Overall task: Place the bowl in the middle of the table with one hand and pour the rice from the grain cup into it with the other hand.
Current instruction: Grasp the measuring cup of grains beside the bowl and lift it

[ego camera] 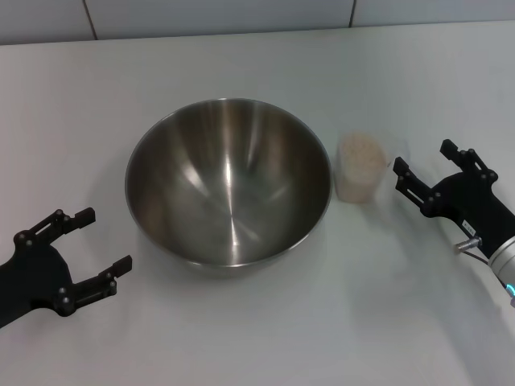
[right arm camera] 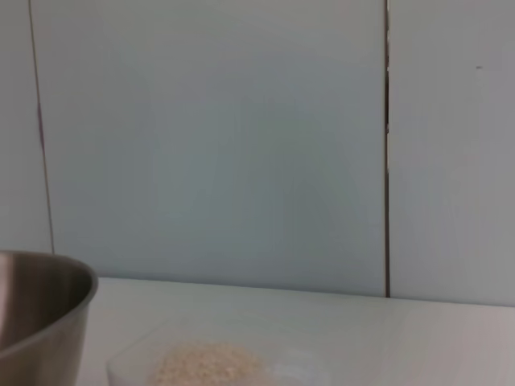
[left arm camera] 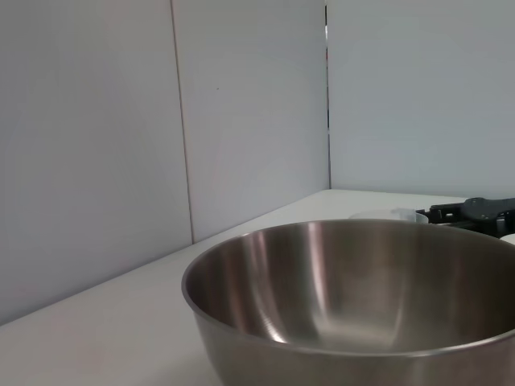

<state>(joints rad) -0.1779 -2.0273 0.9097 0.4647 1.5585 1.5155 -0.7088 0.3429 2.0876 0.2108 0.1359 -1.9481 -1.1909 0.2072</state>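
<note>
The steel bowl [ego camera: 228, 182] stands upright and empty in the middle of the white table [ego camera: 241, 338]. The grain cup [ego camera: 359, 167], full of rice [ego camera: 360, 150], stands just right of the bowl, close to its rim. My left gripper [ego camera: 87, 241] is open and empty at the bowl's front left, apart from it. My right gripper [ego camera: 420, 158] is open and empty just right of the cup, not touching it. The left wrist view shows the bowl [left arm camera: 354, 305] close up, with the right gripper [left arm camera: 475, 212] beyond it. The right wrist view shows the bowl's edge [right arm camera: 40, 314] and the rice [right arm camera: 205, 363].
A pale panelled wall [ego camera: 241, 16] runs along the table's far edge. Bare tabletop lies in front of the bowl and behind it.
</note>
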